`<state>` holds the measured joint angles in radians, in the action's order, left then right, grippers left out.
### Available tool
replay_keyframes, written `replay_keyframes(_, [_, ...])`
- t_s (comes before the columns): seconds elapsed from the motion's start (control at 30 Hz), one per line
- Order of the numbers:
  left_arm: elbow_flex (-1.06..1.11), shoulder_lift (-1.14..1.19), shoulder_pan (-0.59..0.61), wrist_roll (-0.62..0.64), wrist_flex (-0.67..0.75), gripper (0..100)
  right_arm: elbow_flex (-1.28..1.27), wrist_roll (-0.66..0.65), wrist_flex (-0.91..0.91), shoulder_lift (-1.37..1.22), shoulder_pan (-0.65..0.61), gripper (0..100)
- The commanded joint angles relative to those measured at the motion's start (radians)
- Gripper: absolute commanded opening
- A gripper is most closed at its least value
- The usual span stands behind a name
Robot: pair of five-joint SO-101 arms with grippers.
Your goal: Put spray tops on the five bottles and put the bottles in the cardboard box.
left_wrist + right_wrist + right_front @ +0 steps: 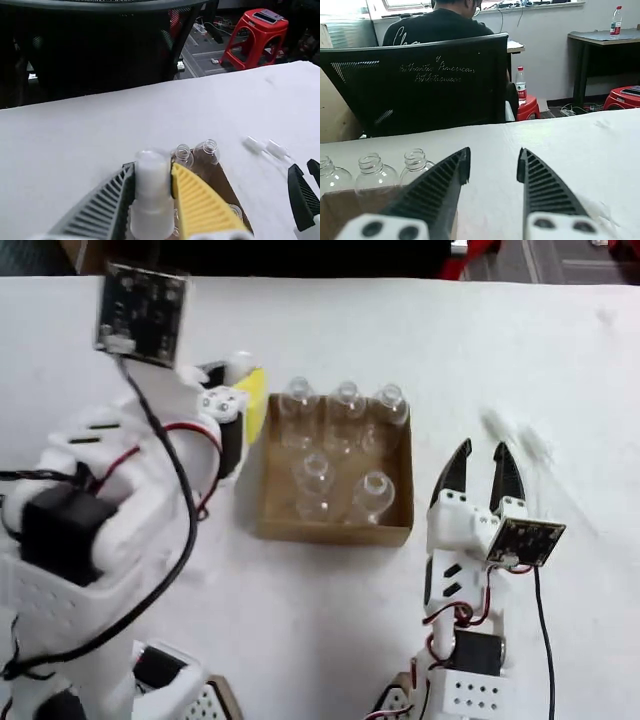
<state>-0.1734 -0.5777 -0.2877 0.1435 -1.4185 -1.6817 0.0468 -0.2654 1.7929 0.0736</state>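
So progress-wise it's kind of backwards. All five bottles (318,480) are already standing in the cardboard box (335,532) in the middle of the high view, three in the back row and two in front. Every neck I can see is open, though, so I'd say zero tops are on yet. The "in the box" half looks done, and the capping half hasn't really started.

The left gripper (151,167) is clamped on a white spray top (150,192), pinched between its grey finger and its yellow one. In the high view it's just off the box's upper-left corner, near the back-row bottles but not over a neck. My guess is that top goes on one of those.

Two more spray tops (255,145) are lying loose on the white table (560,360), to the right of the box and just past the right gripper's tips. That makes three tops I can count in total.

The right gripper (480,465) is at the lower right of the high view, beside the box. Its black fingers are spread apart with nothing between them, and it isn't touching anything.
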Motion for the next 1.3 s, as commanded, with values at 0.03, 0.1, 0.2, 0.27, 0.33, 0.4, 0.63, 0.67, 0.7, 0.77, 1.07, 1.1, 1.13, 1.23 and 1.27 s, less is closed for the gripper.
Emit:
replay_keyframes(0.03, [0.311, -0.183, 0.028, 0.011, 0.423, 2, -0.008, -0.015, -0.018, 0.001, -0.015, 13.4])
replay_keyframes(0.1, [0.417, -0.223, 0.028, 0.012, 0.595, 2, -0.008, -0.015, -0.018, 0.001, -0.015, 13.4])
replay_keyframes(0.2, [0.563, -0.229, 0.028, 0.012, 0.853, 2, -0.008, -0.015, -0.018, 0.001, -0.015, 13.4])
replay_keyframes(0.27, [0.655, -0.229, 0.021, 0.015, 1.034, 2, -0.008, -0.015, -0.018, 0.001, -0.015, 13.4])
replay_keyframes(0.33, [0.727, -0.228, 0.013, 0.044, 1.212, 2, -0.008, -0.015, -0.018, 0.001, -0.013, 13.4])
replay_keyframes(0.4, [0.781, -0.208, 0.008, 0.052, 1.363, 2, -0.008, -0.015, -0.018, 0.001, -0.013, 13.4])
replay_keyframes(0.63, [0.804, -0.012, 0.012, 0.040, 1.573, 2, -0.008, -0.015, -0.018, 0.001, -0.013, 13.4])
replay_keyframes(0.67, [0.804, 0.002, 0.012, 0.040, 1.597, 2, -0.008, -0.015, -0.018, 0.001, -0.013, 13.4])
replay_keyframes(0.7, [0.804, 0.012, 0.012, 0.040, 1.622, 2, -0.008, -0.015, -0.018, 0.001, -0.013, 13.4])
replay_keyframes(0.77, [0.804, 0.031, 0.012, 0.032, 1.656, 2, -0.008, -0.015, -0.018, -0.001, -0.012, 13.4])
replay_keyframes(1.07, [0.804, 0.142, 0.013, 0.031, 1.717, 2, -0.008, -0.015, -0.018, -0.001, -0.008, 13.4])
replay_keyframes(1.1, [0.804, 0.160, 0.015, 0.031, 1.741, 2, -0.008, -0.015, -0.018, -0.001, -0.008, 13.4])
replay_keyframes(1.13, [0.804, 0.182, 0.022, 0.031, 1.769, 2, -0.008, -0.015, -0.018, -0.001, -0.008, 13.4])
replay_keyframes(1.23, [0.804, 0.245, 0.035, 0.031, 1.849, 2, -0.008, -0.015, -0.018, -0.001, -0.008, 13.4])
replay_keyframes(1.27, [0.804, 0.259, 0.036, 0.031, 1.861, 2, -0.008, -0.015, -0.018, -0.001, -0.008, 13.4])
